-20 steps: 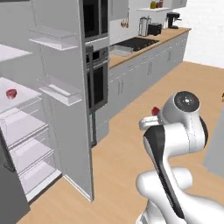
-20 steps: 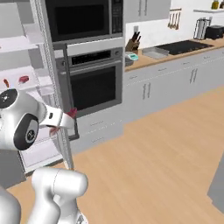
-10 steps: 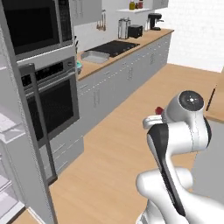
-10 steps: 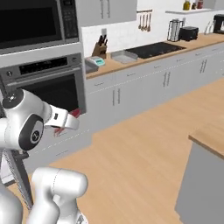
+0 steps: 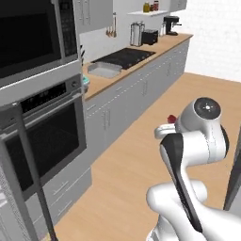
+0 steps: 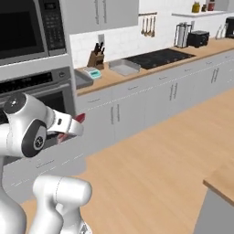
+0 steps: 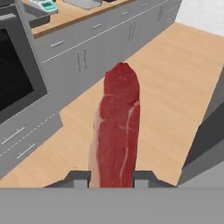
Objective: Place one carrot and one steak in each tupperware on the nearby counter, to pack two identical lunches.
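Note:
My gripper (image 7: pixel 113 177) is shut on a steak (image 7: pixel 118 127), a long red chunk with a paler pink edge that stands up between the fingertips. Its red tip pokes out past the white hand in the left base view (image 5: pixel 171 119) and the right base view (image 6: pixel 80 118). The gripper (image 5: pixel 165 128) hangs in mid-air above the wooden floor. The light brown counter (image 5: pixel 101 84) runs along the wall ahead. On it lies a shallow grey rectangular container (image 6: pixel 124 66); I cannot tell whether it is a tupperware. The carrots are out of view.
A wall oven (image 5: pixel 44 136) under a microwave (image 5: pixel 28 37) stands on the left. The counter (image 6: pixel 141 68) carries a black cooktop (image 6: pixel 157 57), a knife block (image 6: pixel 95 59), a toaster (image 6: pixel 199 39). An island corner (image 6: pixel 221 178) juts in at right.
The whole picture has swung: the base has turned, so the open fridge has moved off to the left and the long counter now fills more of both views. The steak stays in the gripper.

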You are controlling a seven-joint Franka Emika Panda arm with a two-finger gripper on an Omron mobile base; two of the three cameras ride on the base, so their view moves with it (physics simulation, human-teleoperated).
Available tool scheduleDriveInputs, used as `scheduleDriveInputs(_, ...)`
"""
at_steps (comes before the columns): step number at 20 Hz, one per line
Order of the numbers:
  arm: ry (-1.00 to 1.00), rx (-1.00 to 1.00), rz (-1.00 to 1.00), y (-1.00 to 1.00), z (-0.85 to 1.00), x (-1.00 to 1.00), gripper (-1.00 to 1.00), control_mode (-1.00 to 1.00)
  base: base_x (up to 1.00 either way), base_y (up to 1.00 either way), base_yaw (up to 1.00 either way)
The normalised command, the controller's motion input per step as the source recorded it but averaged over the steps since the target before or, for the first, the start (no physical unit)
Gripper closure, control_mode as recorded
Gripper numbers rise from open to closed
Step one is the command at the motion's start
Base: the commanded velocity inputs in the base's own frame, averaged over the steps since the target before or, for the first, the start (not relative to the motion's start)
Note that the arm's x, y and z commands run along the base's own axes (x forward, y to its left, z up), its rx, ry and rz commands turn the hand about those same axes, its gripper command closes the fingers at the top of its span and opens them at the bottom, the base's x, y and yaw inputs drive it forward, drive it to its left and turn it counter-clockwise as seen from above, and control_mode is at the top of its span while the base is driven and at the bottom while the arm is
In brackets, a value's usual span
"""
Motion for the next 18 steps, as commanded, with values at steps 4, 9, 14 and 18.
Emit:
scheduleDriveInputs(4,0.00,0.00,0.00,0.00,0.00,0.00,1.00,1.00,1.00,0.12,0.00)
scheduleDriveInputs(9,0.00,0.00,0.00,0.00,0.00,0.00,1.00,1.00,1.00,-0.14,0.00)
scheduleDriveInputs(14,0.00,0.00,0.00,0.00,0.00,0.00,1.00,1.00,1.00,-0.40,0.00)
scheduleDriveInputs(18,0.00,0.00,0.00,0.00,0.00,0.00,1.00,1.00,1.00,-0.33,0.00)
